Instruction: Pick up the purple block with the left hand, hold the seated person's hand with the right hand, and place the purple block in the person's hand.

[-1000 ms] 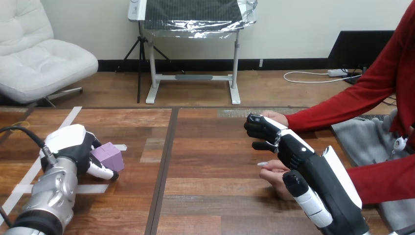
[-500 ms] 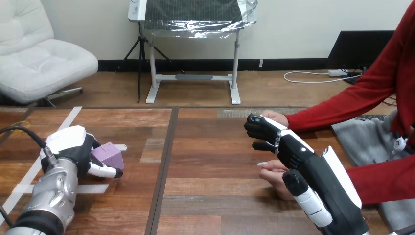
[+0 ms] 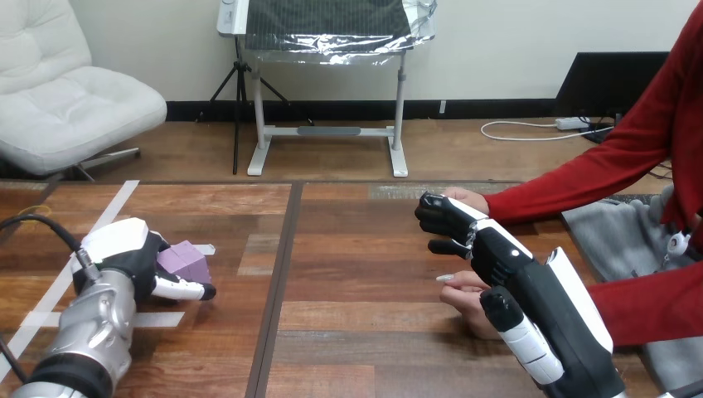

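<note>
Block (image 3: 184,260) looks light, stiff; your left hand (image 3: 124,254) is open round it; pinch 2 flat faces; hold of right hand (image 3: 497,254) unclear.

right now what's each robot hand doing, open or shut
left robot hand: open at the purple block
right robot hand: at the person's farther hand; whether it grips cannot be told
</note>
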Motion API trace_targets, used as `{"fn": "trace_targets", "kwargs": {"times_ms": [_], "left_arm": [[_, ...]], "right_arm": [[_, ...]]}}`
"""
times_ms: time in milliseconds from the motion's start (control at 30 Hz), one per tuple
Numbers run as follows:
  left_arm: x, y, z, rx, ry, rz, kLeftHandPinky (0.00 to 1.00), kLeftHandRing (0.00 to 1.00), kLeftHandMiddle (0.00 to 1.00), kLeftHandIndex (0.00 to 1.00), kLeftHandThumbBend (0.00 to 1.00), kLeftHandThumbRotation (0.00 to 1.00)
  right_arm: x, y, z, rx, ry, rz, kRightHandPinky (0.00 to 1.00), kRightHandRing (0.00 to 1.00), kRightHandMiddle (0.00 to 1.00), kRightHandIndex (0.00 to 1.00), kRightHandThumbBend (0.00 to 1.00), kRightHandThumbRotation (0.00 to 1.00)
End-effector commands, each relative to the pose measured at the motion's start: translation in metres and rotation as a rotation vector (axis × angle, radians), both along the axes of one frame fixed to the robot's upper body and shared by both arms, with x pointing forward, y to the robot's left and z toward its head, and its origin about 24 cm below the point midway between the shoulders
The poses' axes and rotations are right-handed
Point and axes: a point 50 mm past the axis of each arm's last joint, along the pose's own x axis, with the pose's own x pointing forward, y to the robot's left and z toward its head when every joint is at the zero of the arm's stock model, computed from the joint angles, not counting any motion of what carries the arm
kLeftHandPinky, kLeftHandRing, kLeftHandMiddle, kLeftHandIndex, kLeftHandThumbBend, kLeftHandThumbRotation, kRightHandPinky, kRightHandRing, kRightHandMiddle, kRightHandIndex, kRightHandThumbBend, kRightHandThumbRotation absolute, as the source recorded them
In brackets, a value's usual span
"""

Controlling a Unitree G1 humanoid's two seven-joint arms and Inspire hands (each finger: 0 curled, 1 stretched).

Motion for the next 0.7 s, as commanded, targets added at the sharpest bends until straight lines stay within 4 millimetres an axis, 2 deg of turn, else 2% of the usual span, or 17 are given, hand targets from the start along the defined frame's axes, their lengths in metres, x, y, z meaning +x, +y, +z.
{"fn": "trace_targets", "kwargs": {"times_ms": [0,333,667], "left_arm": [[0.0285,-0.0181,0.0364,-0.024,-0.123,-0.043,0.67,0.77,0.78,0.77,0.84,0.46],[0.0296,-0.0187,0.0367,-0.062,-0.139,-0.011,0.62,0.73,0.76,0.74,0.81,0.33],[0.0301,-0.0190,0.0367,-0.123,-0.156,0.033,0.45,0.58,0.66,0.67,0.79,0.10]], "right_arm": [[0.0090,0.0016,0.0209,0.016,-0.106,0.009,0.81,0.86,0.87,0.87,0.83,1.00],[0.0086,0.0016,0.0215,0.013,-0.105,0.009,0.81,0.86,0.86,0.87,0.83,1.00],[0.0081,0.0021,0.0216,0.015,-0.101,0.006,0.81,0.87,0.87,0.87,0.83,1.00]]}}
